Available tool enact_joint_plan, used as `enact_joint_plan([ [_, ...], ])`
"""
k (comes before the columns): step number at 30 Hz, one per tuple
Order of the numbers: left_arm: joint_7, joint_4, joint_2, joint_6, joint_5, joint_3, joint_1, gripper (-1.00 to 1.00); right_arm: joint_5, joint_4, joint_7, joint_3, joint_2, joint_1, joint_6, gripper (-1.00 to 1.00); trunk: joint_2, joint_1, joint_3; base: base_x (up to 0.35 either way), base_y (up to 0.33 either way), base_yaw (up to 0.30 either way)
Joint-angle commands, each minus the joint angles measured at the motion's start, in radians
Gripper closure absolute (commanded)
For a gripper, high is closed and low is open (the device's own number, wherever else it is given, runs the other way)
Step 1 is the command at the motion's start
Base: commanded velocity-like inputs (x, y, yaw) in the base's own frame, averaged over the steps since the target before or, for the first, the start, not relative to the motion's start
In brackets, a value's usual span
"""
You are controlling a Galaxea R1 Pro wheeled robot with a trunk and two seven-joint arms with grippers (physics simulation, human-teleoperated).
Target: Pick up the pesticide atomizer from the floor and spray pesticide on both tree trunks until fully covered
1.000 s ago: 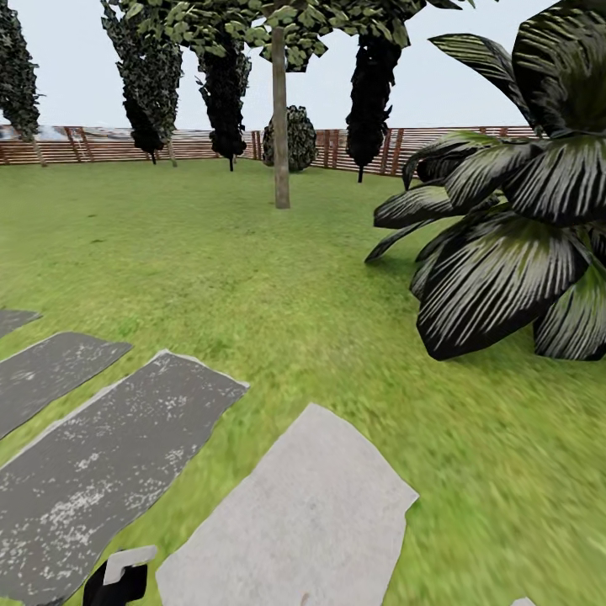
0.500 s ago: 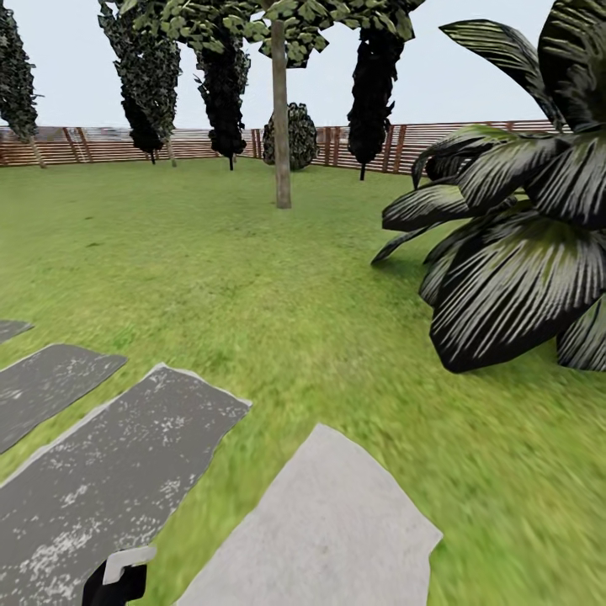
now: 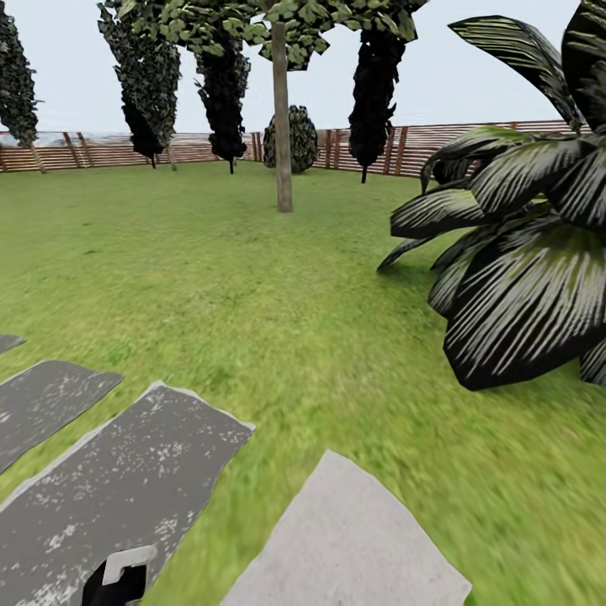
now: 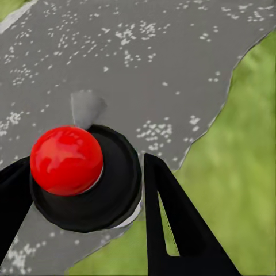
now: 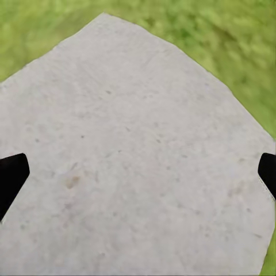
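I have the pesticide atomizer (image 4: 85,175) pinched between the fingers of my left gripper (image 4: 86,190), its red tip (image 4: 66,159) facing the wrist camera, with a dark speckled stepping slab (image 4: 172,69) directly beneath it. My right gripper (image 5: 138,178) is spread wide and carries nothing, hanging above a pale slab (image 5: 132,161). The pickup looks done to me, so I judge this the approach leg. Far ahead of the left gripper, across open lawn (image 3: 252,286), stands the tree trunk (image 3: 281,118) in front of the slatted fence (image 3: 84,147); a striped-leaf palm (image 3: 522,261) sits forward and to the right. Next I should drive on until the trunk is within spraying reach, keeping clear of the palm.
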Motion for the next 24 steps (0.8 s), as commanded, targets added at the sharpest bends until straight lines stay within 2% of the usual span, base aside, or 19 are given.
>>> enact_joint_plan([
  [1,0.0,0.001,0.0,-0.004,0.006,-0.001,-0.001,1.0,0.011,0.001,-0.007,-0.005,0.0,-0.001,-0.002,-1.0,0.0,0.0,-0.001,0.322,0.093,0.0],
  [24,0.0,0.001,-0.001,-0.004,0.006,-0.001,-0.001,1.0,0.011,0.001,-0.007,-0.005,0.0,-0.001,-0.002,-1.0,0.0,0.0,-0.001,0.322,0.093,0.0],
])
